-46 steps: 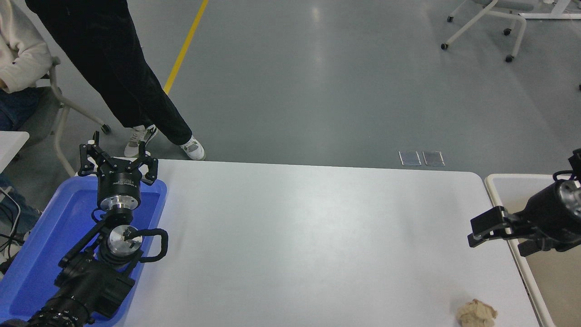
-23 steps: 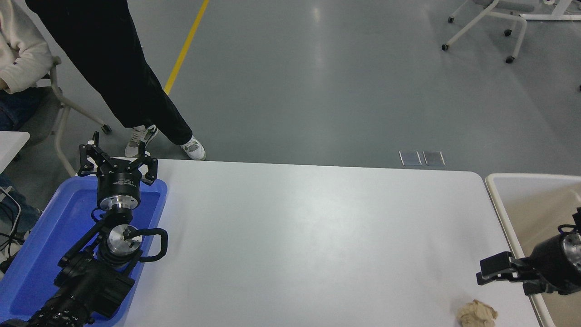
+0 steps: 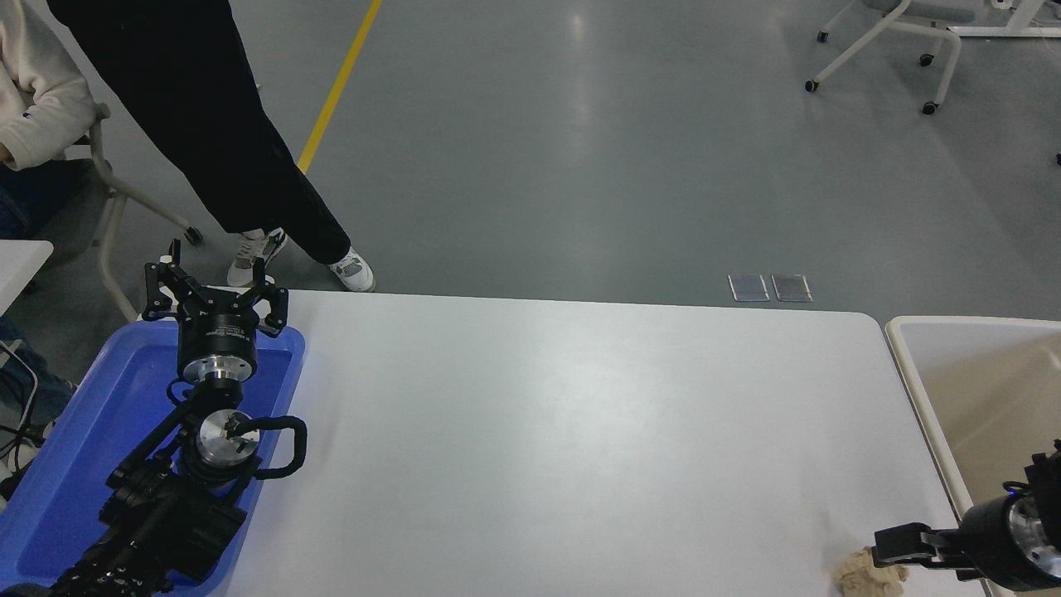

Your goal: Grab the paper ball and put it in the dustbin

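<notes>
Right tool (image 3: 899,551), entering from the lower right edge, sits low at the near right corner of the worktop (image 3: 580,431); whether its fingers are apart or together cannot be told. Paper ball (image 3: 862,575) lies on the worktop just below and left of the tool tip, with a clear gap between them. Dustbin (image 3: 899,332) stands just right of the worktop. Left tool (image 3: 214,303), fingers spread, is parked over the blue tray (image 3: 75,448), well apart.
</notes>
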You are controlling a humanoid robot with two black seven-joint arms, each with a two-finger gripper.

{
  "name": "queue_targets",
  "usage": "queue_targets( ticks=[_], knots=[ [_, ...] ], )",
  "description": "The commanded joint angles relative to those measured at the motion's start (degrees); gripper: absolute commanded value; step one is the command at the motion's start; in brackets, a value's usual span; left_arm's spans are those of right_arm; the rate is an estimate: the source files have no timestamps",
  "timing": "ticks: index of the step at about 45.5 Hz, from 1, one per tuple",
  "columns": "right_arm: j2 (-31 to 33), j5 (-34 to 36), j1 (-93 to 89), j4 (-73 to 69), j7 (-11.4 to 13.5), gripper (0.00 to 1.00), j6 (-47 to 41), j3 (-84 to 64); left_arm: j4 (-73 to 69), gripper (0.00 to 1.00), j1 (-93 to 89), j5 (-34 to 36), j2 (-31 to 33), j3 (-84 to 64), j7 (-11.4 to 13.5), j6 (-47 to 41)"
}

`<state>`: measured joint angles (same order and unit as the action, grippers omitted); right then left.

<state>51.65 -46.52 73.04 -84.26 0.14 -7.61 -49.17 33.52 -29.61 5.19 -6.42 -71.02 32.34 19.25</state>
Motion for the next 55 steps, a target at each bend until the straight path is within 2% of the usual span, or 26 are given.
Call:
queue_targets(
  ticks=[1, 45, 50, 53, 55],
  knots=[
    [-1.6, -0.3, -2.4, 1.0, -0.1, 1.00, 1.7, 1.5, 0.0, 0.99, 0.0, 0.0, 0.0, 0.0, 0.0, 0.0],
    [-5.9, 0.2, -8.7, 6.4, -0.4, 1.00, 2.0, 4.3, 0.0, 0.99, 0.0, 0.0, 0.0, -0.1, 0.0, 0.0],
    [-5.9, 0.3, -8.7, 6.4, -0.4, 0.95, 2.0, 4.4, 0.0, 0.99, 0.0, 0.0, 0.0, 0.0, 0.0, 0.0],
    [-5.9, 0.3, -8.7, 6.3, -0.5, 0.83, 1.9, 4.3, 0.0, 0.99, 0.0, 0.0, 0.0, 0.0, 0.0, 0.0],
    [-5.9, 0.3, -8.7, 6.2, -1.3, 0.79, 1.8, 4.3, 0.0, 0.99, 0.0, 0.0, 0.0, 0.0, 0.0, 0.0]
  ],
)
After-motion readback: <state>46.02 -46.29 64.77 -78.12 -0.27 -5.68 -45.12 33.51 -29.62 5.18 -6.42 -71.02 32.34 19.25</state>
